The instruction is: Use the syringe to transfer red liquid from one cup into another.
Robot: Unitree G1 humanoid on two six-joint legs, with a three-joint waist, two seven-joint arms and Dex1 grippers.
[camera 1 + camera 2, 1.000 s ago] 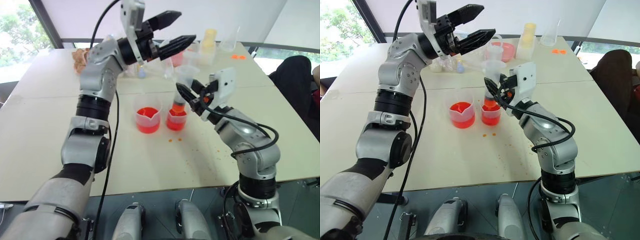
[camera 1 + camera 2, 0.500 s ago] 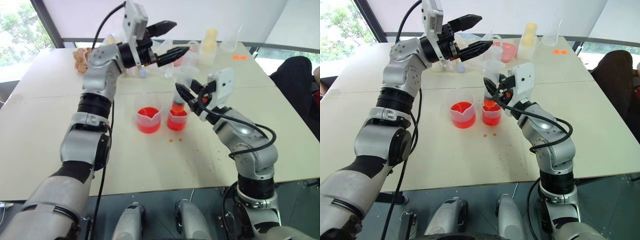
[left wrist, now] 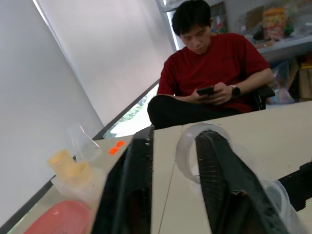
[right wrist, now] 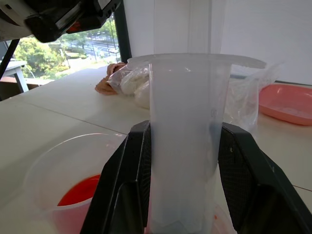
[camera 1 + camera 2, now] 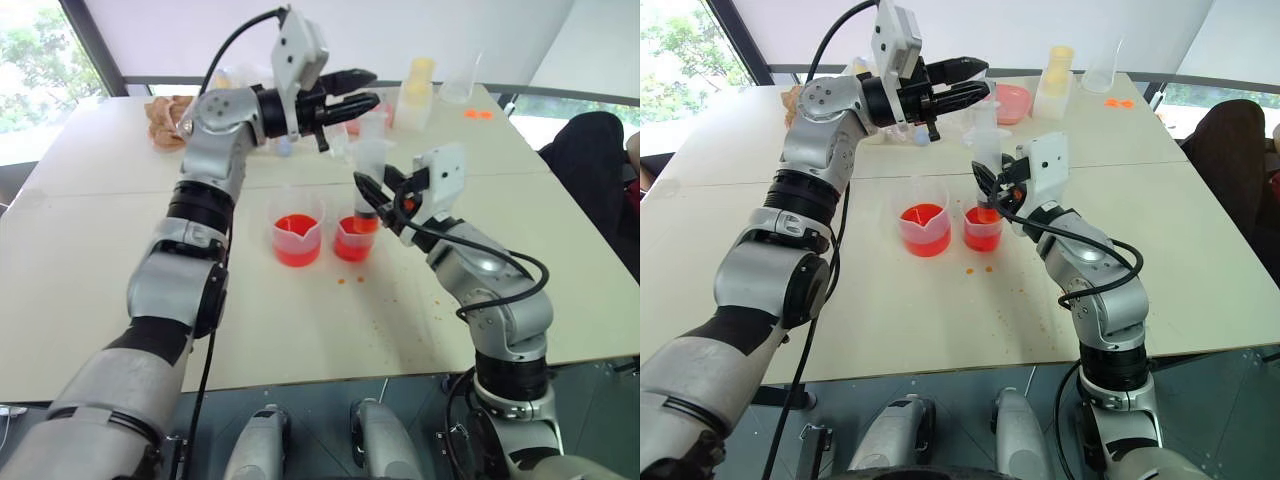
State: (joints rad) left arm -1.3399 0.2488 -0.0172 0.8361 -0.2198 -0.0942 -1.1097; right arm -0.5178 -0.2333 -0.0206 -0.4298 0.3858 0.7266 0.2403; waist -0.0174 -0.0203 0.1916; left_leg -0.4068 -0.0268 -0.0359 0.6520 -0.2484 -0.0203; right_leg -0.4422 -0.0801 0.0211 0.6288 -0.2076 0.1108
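From the head views, the right gripper (image 5: 372, 197) clamps the syringe (image 5: 366, 180) upright, tip in the narrow cup (image 5: 352, 238); the spouted beaker (image 5: 295, 238) stands beside it on the speckled white table (image 5: 90, 260). The barrel looks light, stiff, slick: hold mid-barrel.

Left wrist view: the left gripper (image 3: 174, 185) is open at the plunger top, with the clear disc between its fingers; a seated person (image 3: 209, 78) is behind.

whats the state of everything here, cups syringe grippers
beaker: upright, part full of red liquid
cup: upright, red liquid in the bottom
syringe: upright, tip down in the cup, upper barrel looks clear
right gripper: shut on the syringe barrel
left gripper: about level, up by the syringe's top end
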